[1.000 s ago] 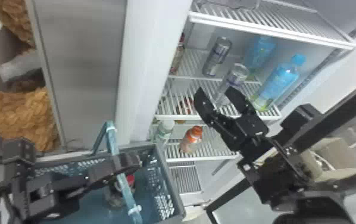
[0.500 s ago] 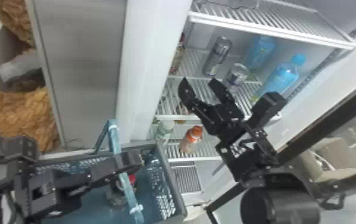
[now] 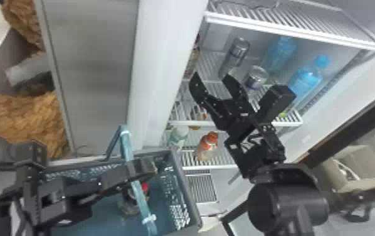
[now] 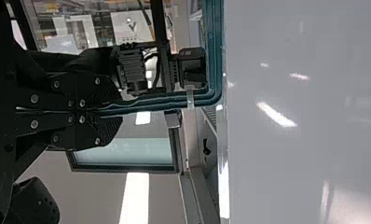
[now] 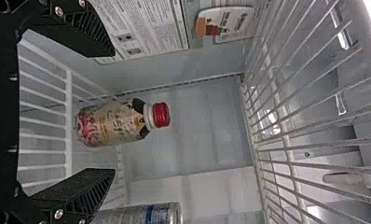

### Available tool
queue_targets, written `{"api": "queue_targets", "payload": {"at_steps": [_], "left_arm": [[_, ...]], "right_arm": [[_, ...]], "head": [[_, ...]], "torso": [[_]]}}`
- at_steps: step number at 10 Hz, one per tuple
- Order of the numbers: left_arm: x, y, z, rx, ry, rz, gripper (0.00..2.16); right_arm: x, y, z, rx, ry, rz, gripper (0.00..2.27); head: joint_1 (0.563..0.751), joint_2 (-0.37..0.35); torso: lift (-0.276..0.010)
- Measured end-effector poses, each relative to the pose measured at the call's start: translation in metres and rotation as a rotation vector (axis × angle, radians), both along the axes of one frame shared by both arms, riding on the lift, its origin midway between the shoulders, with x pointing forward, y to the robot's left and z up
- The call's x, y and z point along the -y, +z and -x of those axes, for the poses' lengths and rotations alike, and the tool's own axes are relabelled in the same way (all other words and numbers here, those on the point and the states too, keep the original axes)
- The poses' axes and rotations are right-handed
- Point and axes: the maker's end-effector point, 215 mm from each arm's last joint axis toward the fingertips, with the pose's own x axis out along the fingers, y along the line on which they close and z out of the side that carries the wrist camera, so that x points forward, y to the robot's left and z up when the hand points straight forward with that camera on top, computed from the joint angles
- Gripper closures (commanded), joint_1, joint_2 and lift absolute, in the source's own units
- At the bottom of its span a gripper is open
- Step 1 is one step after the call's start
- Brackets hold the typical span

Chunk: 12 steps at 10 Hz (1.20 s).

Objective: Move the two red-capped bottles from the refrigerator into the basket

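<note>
In the head view my right gripper (image 3: 211, 78) stands open at the refrigerator's middle shelf, close to a red-capped bottle (image 3: 192, 61) partly hidden by the door frame. The right wrist view shows this upright bottle (image 5: 116, 123) beyond and between the spread fingers of my right gripper (image 5: 113, 113), not touched by them. Another red-capped bottle (image 3: 129, 201) is inside the blue basket (image 3: 185, 191), partly behind its handle. My left gripper (image 3: 143, 169) is shut on that handle; in the left wrist view the fingers of my left gripper (image 4: 111, 111) pinch the teal handle (image 4: 165, 100).
Near the red-capped bottle stand a silver can (image 3: 235, 55), another can (image 3: 255, 77) and blue bottles (image 3: 306, 77). A wire shelf (image 3: 290, 28) runs above them. Below are an orange-capped bottle (image 3: 207, 147) and a white-capped one (image 3: 177, 136). A cardboard box (image 3: 350, 169) sits at the right.
My right gripper has moved left and then farther up in the head view, from in front of the cans towards the red-capped bottle, staying open. My left gripper has hardly moved on the handle.
</note>
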Motion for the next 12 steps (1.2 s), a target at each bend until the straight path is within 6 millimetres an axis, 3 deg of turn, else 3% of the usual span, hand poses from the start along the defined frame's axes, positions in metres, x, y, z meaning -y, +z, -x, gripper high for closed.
{"api": "queue_targets", "payload": {"at_steps": [7,12], "left_arm": [[-0.001,0.002,-0.002,0.004,0.003,0.003,1.20],[-0.002,0.002,-0.002,0.003,0.005,0.003,1.20]], "right_arm": [[0.003,-0.019,-0.068,-0.022,-0.033,0.029,0.12],[-0.009,-0.028,-0.112,-0.047,-0.022,0.059,0.12]], "head": [[0.695,-0.302],[0.695,-0.273]], "torso": [[0.000],[0.000]]}}
